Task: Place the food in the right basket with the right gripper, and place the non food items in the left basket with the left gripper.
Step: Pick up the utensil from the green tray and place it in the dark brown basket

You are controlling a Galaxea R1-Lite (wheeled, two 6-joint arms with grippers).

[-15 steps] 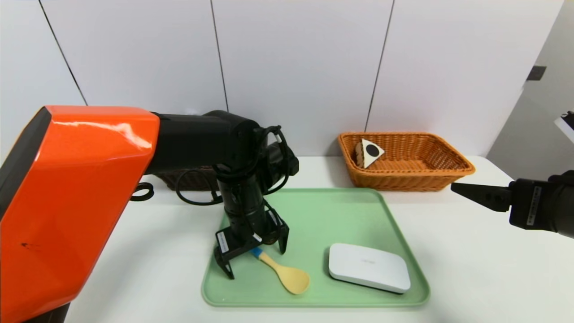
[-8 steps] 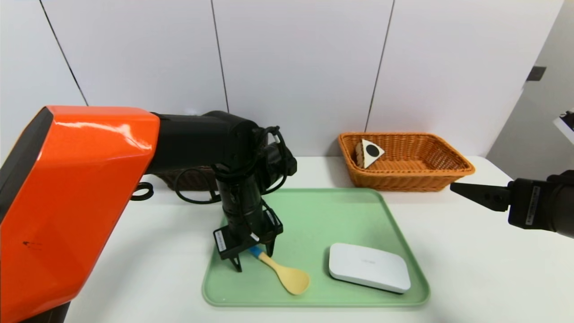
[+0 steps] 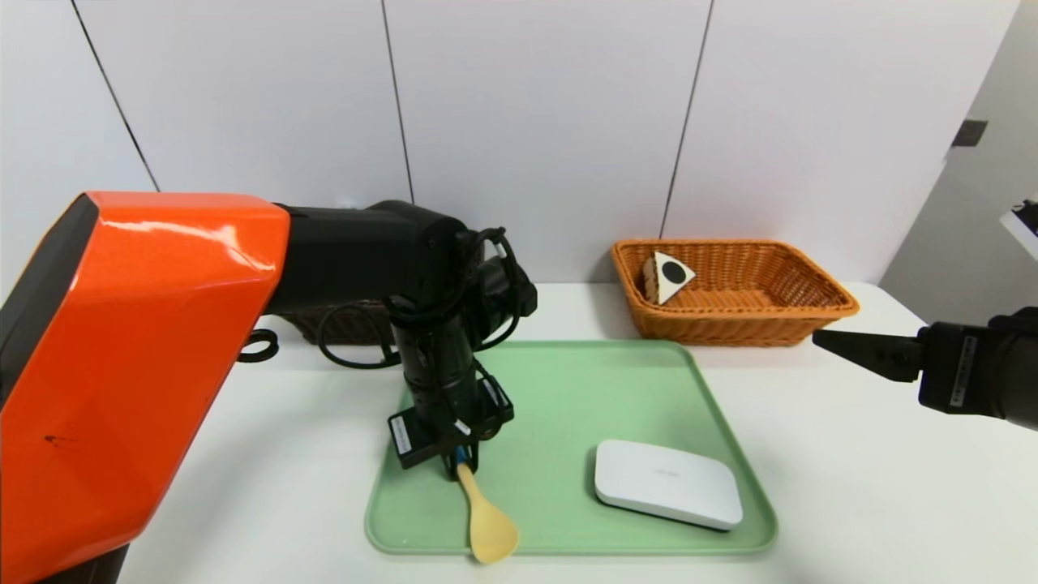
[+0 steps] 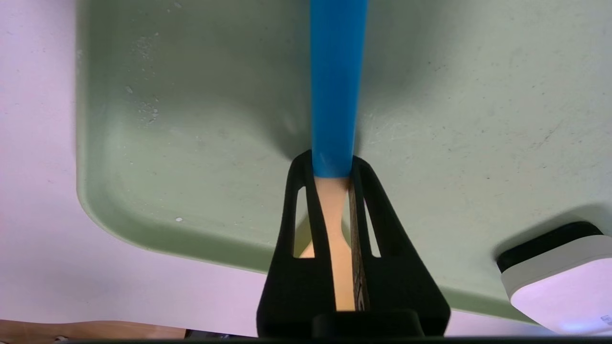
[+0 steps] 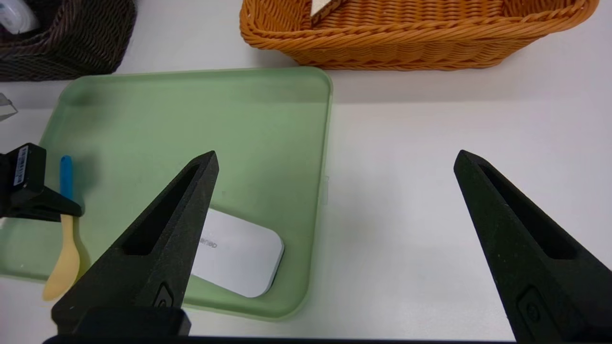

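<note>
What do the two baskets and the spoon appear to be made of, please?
The orange basket looks like woven wicker or imitation rattan, slightly glossy, with strands crossing visibly. The dark brown basket shows similar tight weaving. The spoon has a smooth, pale yellow bowl, perhaps plastic or silicone, and a pale yellow handle with a blue end section, probably plastic.

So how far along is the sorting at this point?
Done: the cake slice sits in the orange basket, and a white-capped item lies in the dark basket. In hand: the left gripper grips the spoon over the tray. Left: the white box, on the tray. The right gripper waits open.
</note>
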